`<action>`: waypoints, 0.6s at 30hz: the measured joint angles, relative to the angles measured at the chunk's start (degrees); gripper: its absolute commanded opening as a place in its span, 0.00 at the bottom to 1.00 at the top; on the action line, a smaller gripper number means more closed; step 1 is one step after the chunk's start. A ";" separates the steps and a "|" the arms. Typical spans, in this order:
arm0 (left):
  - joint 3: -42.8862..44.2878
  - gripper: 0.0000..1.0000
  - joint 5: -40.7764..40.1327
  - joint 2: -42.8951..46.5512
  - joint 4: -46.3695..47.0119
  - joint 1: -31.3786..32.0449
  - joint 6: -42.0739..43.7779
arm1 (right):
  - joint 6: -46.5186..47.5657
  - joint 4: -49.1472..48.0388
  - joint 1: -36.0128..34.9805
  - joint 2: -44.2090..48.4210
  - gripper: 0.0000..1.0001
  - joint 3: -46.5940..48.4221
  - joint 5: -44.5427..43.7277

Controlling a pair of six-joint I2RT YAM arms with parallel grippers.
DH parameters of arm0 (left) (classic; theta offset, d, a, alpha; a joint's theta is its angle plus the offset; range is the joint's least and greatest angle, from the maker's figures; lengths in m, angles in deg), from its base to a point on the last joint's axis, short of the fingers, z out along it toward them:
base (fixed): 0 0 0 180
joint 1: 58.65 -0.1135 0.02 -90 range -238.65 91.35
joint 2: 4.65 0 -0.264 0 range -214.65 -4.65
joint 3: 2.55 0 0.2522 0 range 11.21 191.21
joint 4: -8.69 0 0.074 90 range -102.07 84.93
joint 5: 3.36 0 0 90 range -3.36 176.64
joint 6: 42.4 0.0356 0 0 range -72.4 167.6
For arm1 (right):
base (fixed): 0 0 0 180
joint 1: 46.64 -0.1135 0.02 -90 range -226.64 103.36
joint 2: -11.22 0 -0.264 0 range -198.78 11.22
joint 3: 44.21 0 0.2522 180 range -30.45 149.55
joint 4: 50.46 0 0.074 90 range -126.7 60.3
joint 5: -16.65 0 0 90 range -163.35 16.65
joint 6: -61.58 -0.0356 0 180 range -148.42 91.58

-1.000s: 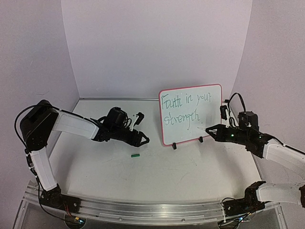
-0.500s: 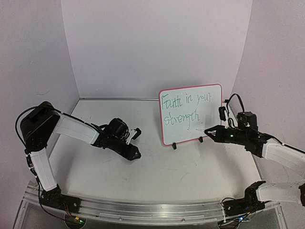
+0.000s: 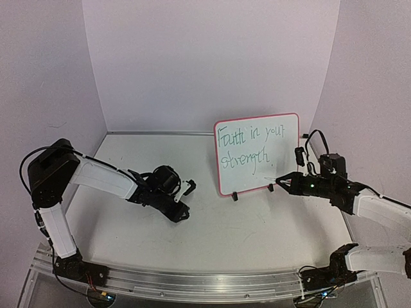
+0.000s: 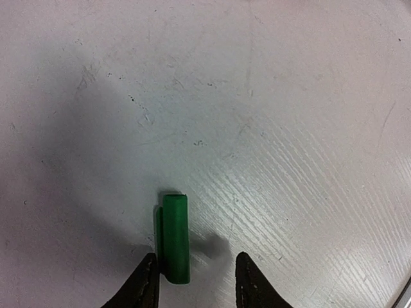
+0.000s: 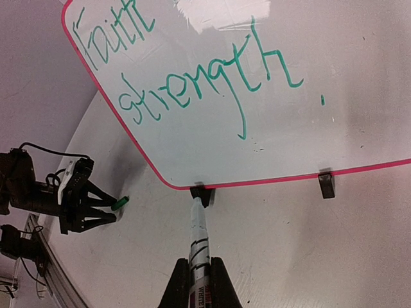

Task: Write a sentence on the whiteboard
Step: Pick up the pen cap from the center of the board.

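Observation:
The whiteboard (image 3: 292, 138) with a red-pink rim stands upright at the back right on two black feet. It also fills the top of the right wrist view (image 5: 359, 77). The sentence (image 3: 250, 146) in green reads "Faith in your strength" in two lines, and shows in the right wrist view too (image 5: 205, 86). My right gripper (image 3: 283, 183) (image 5: 200, 274) is shut on a white marker (image 5: 199, 247), whose tip points at the board's lower edge, a little off it. My left gripper (image 3: 182, 214) (image 4: 196, 282) is open, low over the table. A green marker cap (image 4: 174, 237) (image 5: 120, 203) lies between its fingers, close to the left one.
Pale purple walls close the back and both sides. An aluminium rail (image 3: 192, 283) runs along the near edge between the arm bases. The board's black feet (image 5: 203, 192) rest on the white table (image 3: 257, 231). Cables hang by the right wrist (image 3: 302, 154).
My left gripper has swung down and back over the green cap, which now lies between its open fingers. My right gripper with the marker has drawn slightly back from the board.

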 measured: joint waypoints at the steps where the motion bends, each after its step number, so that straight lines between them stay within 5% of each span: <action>1: 0.08 0.37 -0.97 0.00 -0.34 0.38 -0.02 | 0.00 -0.02 0.00 0.08 0.00 -0.10 -0.02; 18: 4.84 0.25 -10.41 -2.29 -7.23 3.86 0.57 | -0.04 0.00 0.00 0.50 0.00 -0.38 -0.16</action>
